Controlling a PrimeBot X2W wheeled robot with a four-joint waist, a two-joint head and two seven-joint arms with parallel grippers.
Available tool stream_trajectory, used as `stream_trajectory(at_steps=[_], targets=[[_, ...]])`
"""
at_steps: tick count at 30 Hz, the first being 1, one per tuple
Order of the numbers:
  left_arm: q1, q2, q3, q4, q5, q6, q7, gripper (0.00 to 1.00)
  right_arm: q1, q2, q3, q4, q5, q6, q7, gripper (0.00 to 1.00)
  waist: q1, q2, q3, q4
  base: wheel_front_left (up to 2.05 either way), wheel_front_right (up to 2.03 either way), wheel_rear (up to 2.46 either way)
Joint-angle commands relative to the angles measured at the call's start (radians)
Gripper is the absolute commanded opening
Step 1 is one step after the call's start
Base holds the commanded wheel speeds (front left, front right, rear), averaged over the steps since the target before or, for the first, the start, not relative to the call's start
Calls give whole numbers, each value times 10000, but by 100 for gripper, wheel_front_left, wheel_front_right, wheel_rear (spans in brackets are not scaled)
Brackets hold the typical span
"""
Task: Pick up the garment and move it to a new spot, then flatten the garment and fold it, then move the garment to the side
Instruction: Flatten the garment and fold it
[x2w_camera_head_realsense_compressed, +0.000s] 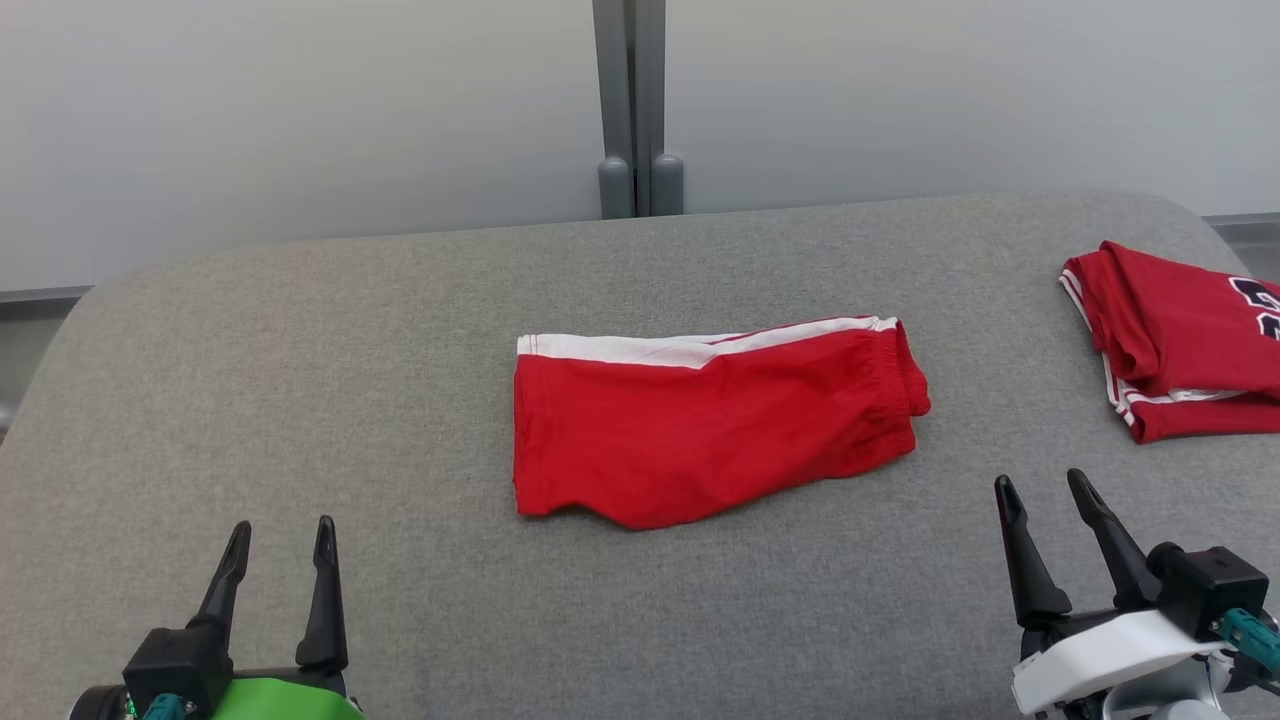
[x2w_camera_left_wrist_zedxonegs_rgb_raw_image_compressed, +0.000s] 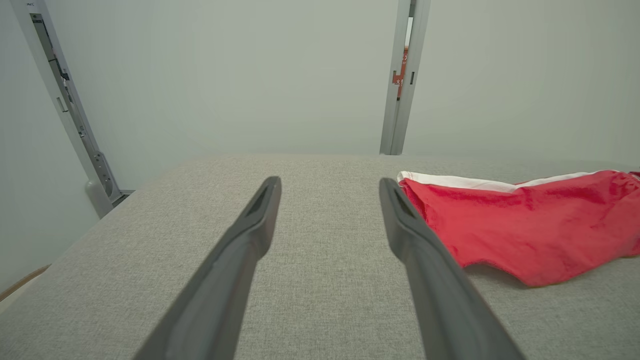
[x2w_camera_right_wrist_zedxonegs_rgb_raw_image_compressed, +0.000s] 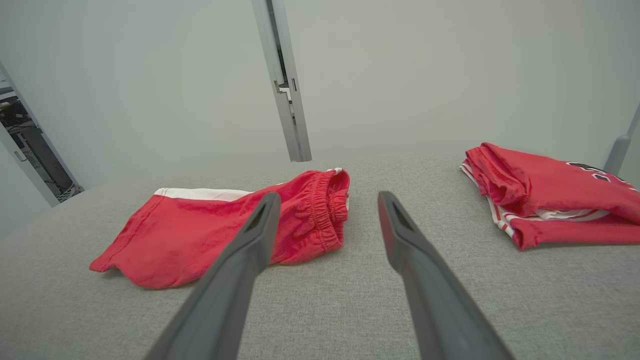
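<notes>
On the grey cloth-covered desk (x2w_camera_head_realsense_compressed: 300, 400), red shorts (x2w_camera_head_realsense_compressed: 700, 430) with a white side stripe lie folded flat at the middle, and a folded red jersey (x2w_camera_head_realsense_compressed: 1180, 340) rests well apart at the right edge. Nearer the robot, the left hand (x2w_camera_head_realsense_compressed: 282, 528) and right hand (x2w_camera_head_realsense_compressed: 1040, 482) have their fingers spread and hold nothing, both clear of the shorts.

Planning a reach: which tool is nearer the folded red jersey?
Right. The right tool is just in front of the jersey; the left tool is far off, past the red shorts.
</notes>
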Motion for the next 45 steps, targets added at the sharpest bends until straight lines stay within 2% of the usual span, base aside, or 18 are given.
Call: stream_trajectory(at_steps=[1, 33, 39, 45], targets=[[-60, -31, 29, -10, 156, -49, -28, 100, 60, -42, 16, 26, -52, -15, 12, 100, 0, -1, 2, 2, 0, 0, 0], [127, -232, 160, -82, 587, -28, -28, 100, 86, -12, 27, -42, -246, -16, 63, 100, 0, -1, -4, -36, 0, 0, 0], [51, -276, 157, -102, 679, -12, -28, 100, -480, -209, 184, 120, -322, -16, 164, 100, 0, -1, 106, 6, 0, 0, 0], [-218, -346, 50, -114, 788, 1, -28, 100, -1789, -653, 529, 559, -429, -16, 385, 100, 0, -1, 379, 177, 0, 0, 0]])
